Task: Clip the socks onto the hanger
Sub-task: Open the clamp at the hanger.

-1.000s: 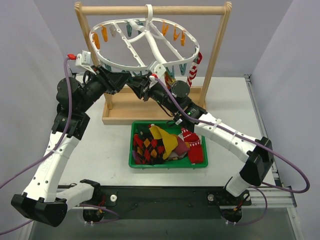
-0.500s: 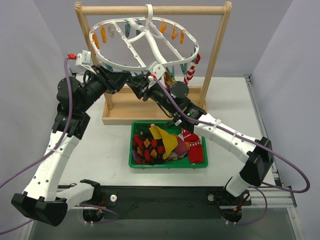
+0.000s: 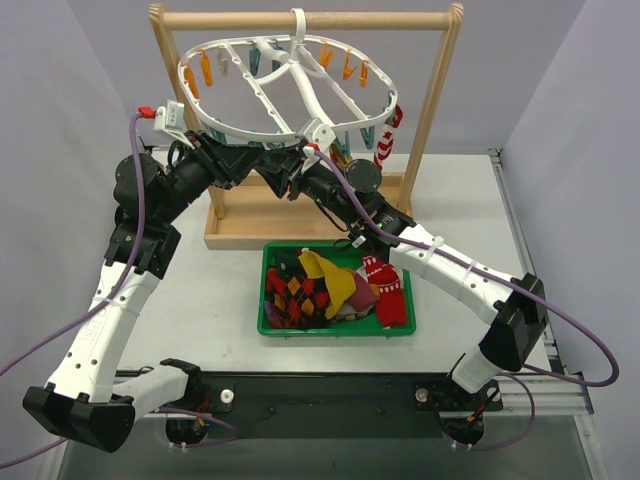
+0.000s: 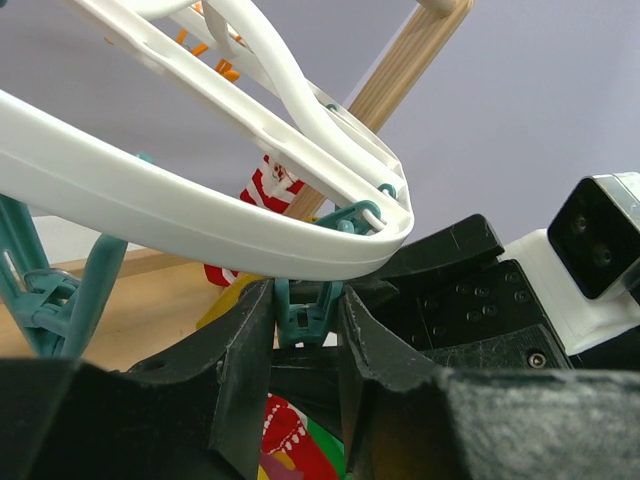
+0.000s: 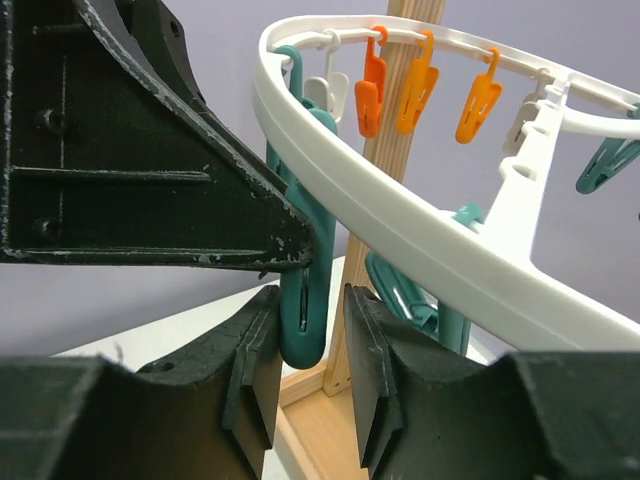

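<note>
Our left gripper (image 4: 305, 300) pinches a teal clip (image 4: 300, 322) under the rim of the hanger (image 4: 200, 215), while the right gripper (image 5: 310, 300) stands parted around what seems the same clip. Most socks (image 3: 320, 290) lie in the green bin (image 3: 335, 330) on the worktop (image 3: 200, 290).

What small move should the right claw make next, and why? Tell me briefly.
Probably close the right claw on the teal plastic clip: its jaws stand loose around the clip.
</note>
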